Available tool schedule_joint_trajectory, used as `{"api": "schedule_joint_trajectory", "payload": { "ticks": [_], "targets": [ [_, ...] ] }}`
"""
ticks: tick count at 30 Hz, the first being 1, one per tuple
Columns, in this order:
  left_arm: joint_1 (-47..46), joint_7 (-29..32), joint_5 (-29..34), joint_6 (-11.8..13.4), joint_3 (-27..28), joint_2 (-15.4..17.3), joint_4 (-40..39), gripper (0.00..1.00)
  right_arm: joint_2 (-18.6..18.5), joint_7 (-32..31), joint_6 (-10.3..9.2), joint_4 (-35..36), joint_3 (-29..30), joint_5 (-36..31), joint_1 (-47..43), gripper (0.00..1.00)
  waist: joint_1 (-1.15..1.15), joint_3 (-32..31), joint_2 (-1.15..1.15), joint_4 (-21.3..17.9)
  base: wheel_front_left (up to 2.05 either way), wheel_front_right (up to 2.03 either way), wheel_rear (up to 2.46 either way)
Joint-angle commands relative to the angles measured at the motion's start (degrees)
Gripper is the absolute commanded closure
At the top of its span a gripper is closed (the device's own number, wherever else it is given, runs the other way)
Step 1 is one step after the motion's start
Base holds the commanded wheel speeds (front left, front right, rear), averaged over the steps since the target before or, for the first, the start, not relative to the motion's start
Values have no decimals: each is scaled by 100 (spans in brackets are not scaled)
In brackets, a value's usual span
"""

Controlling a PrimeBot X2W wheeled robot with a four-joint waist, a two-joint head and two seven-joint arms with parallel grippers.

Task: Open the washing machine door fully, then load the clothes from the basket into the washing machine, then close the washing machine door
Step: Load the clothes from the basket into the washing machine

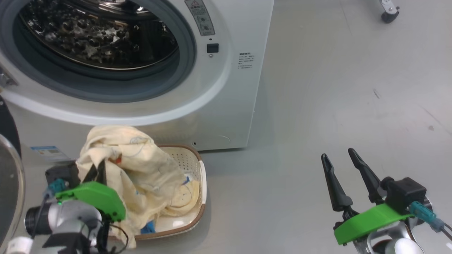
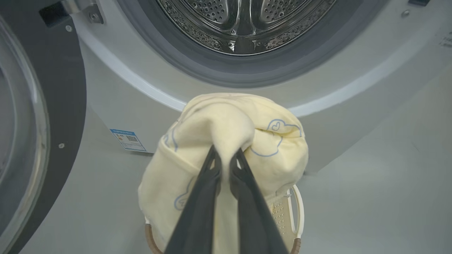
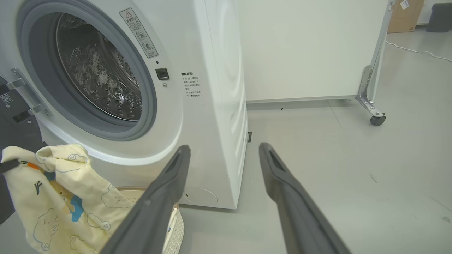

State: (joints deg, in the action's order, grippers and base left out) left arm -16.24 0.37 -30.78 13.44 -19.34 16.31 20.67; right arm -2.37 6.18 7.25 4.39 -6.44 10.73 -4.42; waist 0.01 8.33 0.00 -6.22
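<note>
The white washing machine (image 1: 219, 102) stands with its steel drum (image 1: 99, 35) exposed. Its door (image 2: 39, 116) is swung open at the left, black rim and glass bowl showing. My left gripper (image 2: 225, 158) is shut on the cream-yellow clothes (image 2: 226, 141), which hang lifted above the basket (image 1: 197, 190) just below the drum mouth. In the head view the clothes (image 1: 134, 165) drape from the left gripper (image 1: 99, 169) down into the basket. My right gripper (image 1: 339, 155) stands open over the bare floor to the right, holding nothing; its fingers (image 3: 166, 183) point toward the machine's right corner.
A blue sticker (image 2: 128, 139) sits low on the machine's front. A white partition on castors (image 3: 377, 119) stands behind and to the right. Grey floor (image 1: 335, 88) stretches right of the machine.
</note>
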Motion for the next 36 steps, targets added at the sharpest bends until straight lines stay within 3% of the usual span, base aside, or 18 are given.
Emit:
{"api": "schedule_joint_trajectory", "payload": {
  "ticks": [1, 13, 23, 36],
  "targets": [
    [-565, 119, -75, -71, 298, 260, -29, 100, -51, 103, 24, 140, -153, 69, 316, 0, -1, 302, 0, -200, 0, 0, 0],
    [-2111, 829, -275, -418, 464, 665, 805, 100, -51, 446, 24, -191, -330, 295, 764, 0, -1, 970, 0, -690, 0, 0, 0],
    [-3536, 1724, -331, -635, 531, 1236, 1293, 100, -51, 698, 24, -430, -508, 517, 1140, 0, -1, 1576, 0, -1020, 0, 0, 0],
    [-4834, 2593, -361, -662, 659, 1884, 1472, 100, -51, 868, 24, -706, -829, 901, 1545, 0, -1, 2377, 0, -1599, 0, 0, 0]
  ]
}}
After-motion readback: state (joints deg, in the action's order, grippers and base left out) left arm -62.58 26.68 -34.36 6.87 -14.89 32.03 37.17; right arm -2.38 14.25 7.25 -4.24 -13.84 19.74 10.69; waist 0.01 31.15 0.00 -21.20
